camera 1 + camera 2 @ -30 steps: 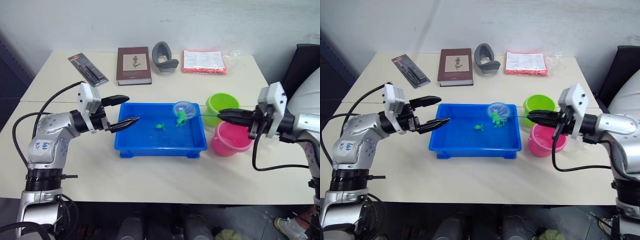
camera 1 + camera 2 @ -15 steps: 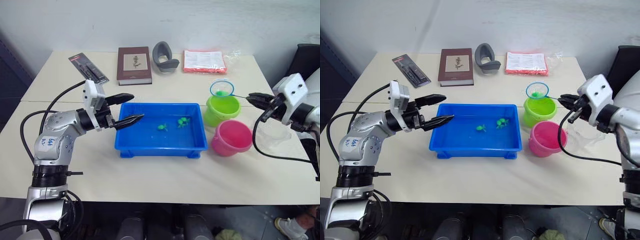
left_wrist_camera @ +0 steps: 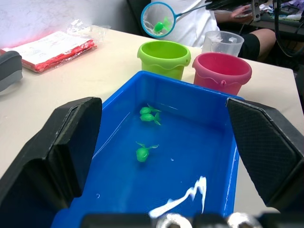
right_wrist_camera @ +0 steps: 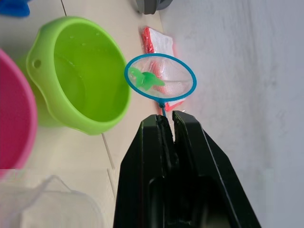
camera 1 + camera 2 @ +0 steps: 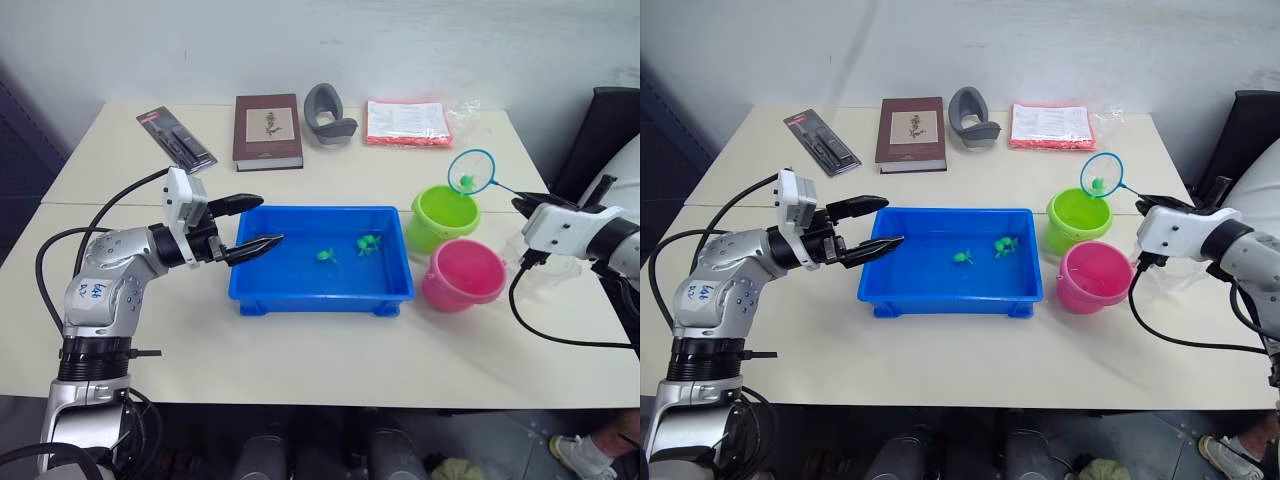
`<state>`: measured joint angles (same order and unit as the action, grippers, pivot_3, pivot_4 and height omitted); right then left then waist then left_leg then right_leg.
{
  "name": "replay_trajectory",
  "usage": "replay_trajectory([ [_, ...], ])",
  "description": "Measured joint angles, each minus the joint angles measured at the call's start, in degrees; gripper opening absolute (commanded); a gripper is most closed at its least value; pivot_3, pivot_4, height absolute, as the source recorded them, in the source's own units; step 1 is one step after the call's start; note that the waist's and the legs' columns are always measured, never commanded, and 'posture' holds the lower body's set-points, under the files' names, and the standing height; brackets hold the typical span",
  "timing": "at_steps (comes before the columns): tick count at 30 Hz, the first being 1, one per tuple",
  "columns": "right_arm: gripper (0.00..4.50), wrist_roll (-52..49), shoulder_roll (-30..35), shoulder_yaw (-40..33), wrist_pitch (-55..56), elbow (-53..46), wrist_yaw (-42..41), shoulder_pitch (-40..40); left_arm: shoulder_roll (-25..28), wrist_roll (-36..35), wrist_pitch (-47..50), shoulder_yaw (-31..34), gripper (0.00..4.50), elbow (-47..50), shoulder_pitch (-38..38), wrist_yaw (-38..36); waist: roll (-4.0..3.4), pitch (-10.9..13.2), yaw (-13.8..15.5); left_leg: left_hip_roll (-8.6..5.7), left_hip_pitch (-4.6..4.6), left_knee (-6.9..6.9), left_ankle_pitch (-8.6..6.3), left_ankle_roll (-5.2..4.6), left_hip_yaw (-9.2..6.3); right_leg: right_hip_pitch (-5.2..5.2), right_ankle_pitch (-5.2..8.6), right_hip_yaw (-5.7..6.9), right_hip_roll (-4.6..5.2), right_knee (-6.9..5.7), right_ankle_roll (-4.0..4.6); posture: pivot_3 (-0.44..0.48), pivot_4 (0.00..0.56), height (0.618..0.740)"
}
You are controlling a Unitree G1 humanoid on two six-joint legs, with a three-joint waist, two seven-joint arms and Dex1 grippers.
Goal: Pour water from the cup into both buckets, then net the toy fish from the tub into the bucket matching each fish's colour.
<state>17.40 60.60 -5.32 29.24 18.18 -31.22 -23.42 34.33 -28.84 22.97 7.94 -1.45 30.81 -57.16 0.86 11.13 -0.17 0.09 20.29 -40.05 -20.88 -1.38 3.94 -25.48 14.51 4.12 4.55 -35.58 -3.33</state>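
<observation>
While the right gripper (image 4: 167, 124) clamps its fingers on the thin handle of the net (image 5: 471, 171), the hoop hangs in the air above and just behind the green bucket (image 5: 446, 217), with one green fish (image 4: 145, 80) lying in the mesh. The pink bucket (image 5: 463, 274) stands just beside the green one, and the clear cup (image 3: 223, 42) sits beyond it. Two or perhaps three green fish (image 5: 324, 255) float in the blue tub (image 5: 320, 296). At the tub's left end, the left gripper (image 5: 249, 223) hovers with its fingers spread apart.
</observation>
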Motion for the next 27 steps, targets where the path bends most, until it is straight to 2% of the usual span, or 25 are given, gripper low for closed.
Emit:
replay_trajectory([
  [6, 0.00, 21.1, 3.2, 5.4, 12.3, 6.0, 22.1, 1.7, -0.1, 0.2, -0.6, -0.1, 4.49, 0.0, 0.0, 0.1, -0.01, 0.0, -0.1, 0.01, -0.02, -0.01, 0.04, 0.07, 0.05, 0.00, 0.01, -0.06, -0.01, -0.02, 0.02, 0.000, 0.150, 0.740],
  [10, 0.00, 25.6, 3.5, 7.3, 15.6, 8.8, 29.5, 1.7, -0.4, 0.5, -1.0, -0.2, 4.49, -0.1, 0.0, 0.1, -0.02, 0.0, -0.1, 0.02, -0.04, 0.00, 0.10, 0.14, 0.06, 0.00, 0.01, -0.08, -0.05, -0.04, 0.02, 0.000, 0.150, 0.740],
  [12, 0.00, 24.5, 3.6, 7.3, 16.7, 10.0, 30.6, 1.5, -0.5, 0.6, -1.1, -0.2, 4.49, -0.1, 0.0, 0.2, -0.02, 0.0, -0.2, 0.03, -0.06, 0.00, 0.12, 0.16, 0.07, 0.00, 0.01, -0.08, -0.07, -0.04, 0.02, 0.000, 0.150, 0.740],
  [14, 0.00, 14.9, 2.8, 6.0, 16.9, 10.5, 26.3, 1.5, -0.4, 0.7, -1.3, -0.1, 4.49, -0.1, -0.6, 0.2, -0.02, 0.0, -0.3, 0.05, -0.09, 0.00, 0.14, 0.18, 0.08, 0.02, 0.01, -0.10, -0.11, -0.05, 0.02, 0.000, 0.150, 0.740],
  [15, 0.00, 4.2, 1.8, 4.8, 14.0, 8.1, 19.6, 2.1, -0.2, 0.8, -1.5, 0.0, 4.49, -0.1, -1.5, 0.3, -0.02, 0.0, -0.4, 0.09, -0.11, 0.01, 0.15, 0.20, 0.09, 0.03, 0.01, -0.11, -0.14, -0.05, 0.01, 0.000, 0.150, 0.740],
  [16, 0.00, 1.7, 1.6, 4.7, 13.3, 7.3, 18.2, 2.1, -0.2, 0.8, -1.6, 0.0, 4.49, -0.1, -1.8, 0.3, -0.02, 0.0, -0.5, 0.11, -0.12, 0.00, 0.15, 0.20, 0.09, 0.05, 0.01, -0.11, -0.15, -0.05, 0.02, 0.000, 0.150, 0.740],
  [17, 0.00, -9.6, 1.1, 3.8, 7.0, 1.5, 11.2, 3.8, 0.0, 0.9, -1.7, 0.1, 4.49, -0.1, -2.4, 0.4, -0.02, 0.0, -0.4, 0.13, -0.11, 0.01, 0.16, 0.20, 0.04, 0.05, 0.01, -0.09, -0.15, -0.06, 0.01, 0.000, 0.150, 0.740],
  [19, 0.00, -21.5, -0.3, 2.5, -1.3, -6.0, 5.2, 5.2, 0.4, 0.9, -1.7, 0.4, 4.49, -0.2, -2.8, 0.4, -0.02, 0.0, -0.4, 0.19, -0.11, -0.01, 0.16, 0.20, -0.02, 0.07, 0.01, -0.04, -0.16, -0.07, 0.02, 0.000, 0.150, 0.740],
  [20, 0.00, -31.1, -0.6, 1.6, -10.4, -13.0, 1.4, 6.6, 0.7, 0.9, -1.9, 0.6, 4.49, -0.2, -3.0, 0.4, -0.03, 0.0, -0.3, 0.19, -0.11, -0.01, 0.16, 0.19, -0.04, 0.08, 0.01, -0.04, -0.14, -0.09, 0.02, 0.000, 0.150, 0.740],
  [24, 0.00, -49.3, 0.7, -0.9, -32.6, -28.6, -4.7, 9.1, 1.2, 0.8, -2.0, 1.2, 4.49, -0.2, -3.9, 0.3, -0.03, 0.0, 0.2, 0.18, -0.08, -0.01, 0.10, 0.10, -0.13, 0.08, 0.01, 0.01, -0.05, -0.05, 0.03, 0.000, 0.150, 0.740],
  [27, 0.00, -58.6, 2.1, -1.5, -47.0, -37.1, -6.1, 10.3, 1.6, 0.8, -2.0, 1.3, 4.49, -0.5, -4.2, 0.3, -0.03, 0.0, 0.6, 0.14, -0.04, -0.01, 0.04, -0.01, -0.20, 0.08, 0.01, 0.05, 0.02, 0.01, 0.03, 0.000, 0.150, 0.740],
])
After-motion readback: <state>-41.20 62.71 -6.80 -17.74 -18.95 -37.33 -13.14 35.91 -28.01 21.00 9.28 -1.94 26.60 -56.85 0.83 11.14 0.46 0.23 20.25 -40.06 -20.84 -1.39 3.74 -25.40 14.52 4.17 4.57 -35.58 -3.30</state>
